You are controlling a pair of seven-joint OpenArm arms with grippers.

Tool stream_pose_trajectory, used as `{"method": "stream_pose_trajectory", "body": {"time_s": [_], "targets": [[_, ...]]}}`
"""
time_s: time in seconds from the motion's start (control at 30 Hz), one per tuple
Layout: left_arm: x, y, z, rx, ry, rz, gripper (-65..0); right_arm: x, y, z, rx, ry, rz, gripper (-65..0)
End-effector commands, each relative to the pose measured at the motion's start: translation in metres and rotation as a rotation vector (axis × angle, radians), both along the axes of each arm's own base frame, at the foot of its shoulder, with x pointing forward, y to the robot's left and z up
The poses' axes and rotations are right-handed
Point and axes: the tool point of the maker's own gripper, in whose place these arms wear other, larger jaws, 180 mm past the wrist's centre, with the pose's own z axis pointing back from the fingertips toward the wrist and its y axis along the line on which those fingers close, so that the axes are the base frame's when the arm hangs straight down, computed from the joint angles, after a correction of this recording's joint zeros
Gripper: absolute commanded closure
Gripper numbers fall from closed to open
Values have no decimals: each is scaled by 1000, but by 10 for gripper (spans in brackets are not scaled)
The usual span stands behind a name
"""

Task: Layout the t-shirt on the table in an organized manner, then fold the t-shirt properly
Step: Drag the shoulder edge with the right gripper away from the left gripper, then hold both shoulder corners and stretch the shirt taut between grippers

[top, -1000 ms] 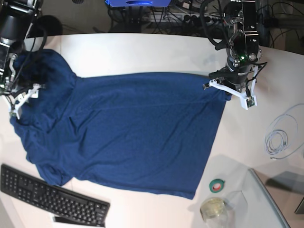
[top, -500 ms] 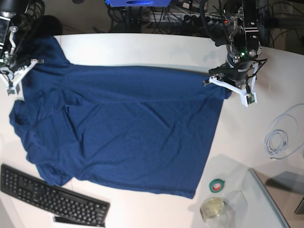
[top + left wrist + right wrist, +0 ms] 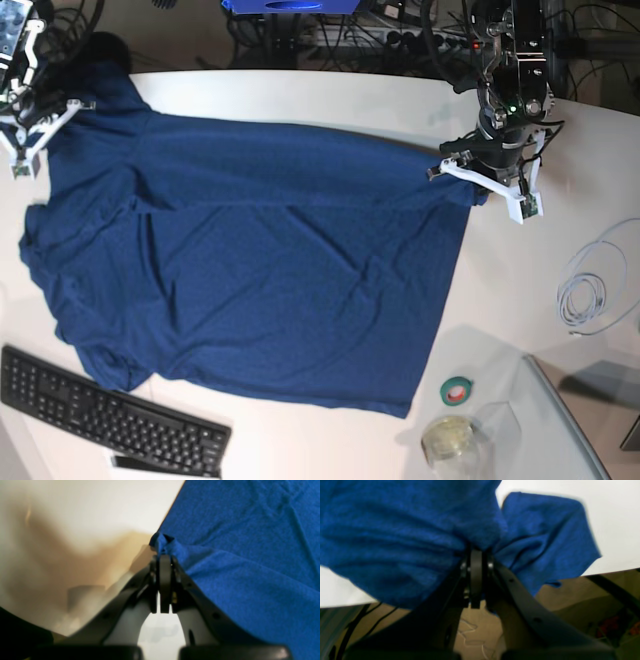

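Note:
The navy-blue t-shirt [image 3: 260,270] lies spread across the white table [image 3: 300,100], stretched between both arms. My left gripper [image 3: 482,190], at the right of the base view, is shut on the shirt's corner; in the left wrist view the jaws [image 3: 163,555] pinch a small tuft of fabric [image 3: 165,542]. My right gripper [image 3: 30,135], at the far left, is shut on the shirt's shoulder part; in the right wrist view [image 3: 476,552] the cloth [image 3: 407,537] bunches over the closed jaws, near the table's edge.
A black keyboard [image 3: 110,420] lies at the front left, touching the shirt's lower edge. A green tape roll [image 3: 457,390], a clear jar [image 3: 450,440] and a coiled white cable [image 3: 585,290] sit at the right. Cables run behind the table.
My right gripper has pulled the shirt's left part up and back toward the far left corner, stretching the top edge taut. My left gripper has stayed nearly still.

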Motion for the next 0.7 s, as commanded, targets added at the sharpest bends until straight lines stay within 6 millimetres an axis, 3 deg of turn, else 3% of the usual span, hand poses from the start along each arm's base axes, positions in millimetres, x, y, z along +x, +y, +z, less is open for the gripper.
{"method": "stream_pose_trajectory", "body": {"time_s": [0.0, 0.1, 0.2, 0.5, 0.67], "targets": [[6, 2, 9, 18, -36, -6, 0, -4, -9, 5, -30, 5, 3, 0], [2, 2, 6, 18, -27, -10, 0, -20, -8, 4, -35, 31, 8, 0], [-4, 0, 4, 23, -12, -16, 0, -26, 0, 16, -43, -7, 8, 0], [-33, 3, -4, 32, 42, -18, 0, 4, -8, 63, -117, -243, -18, 0], [-42, 0, -10, 27, 66, -23, 0, 29, 23, 88, -84, -340, 73, 0]]}}
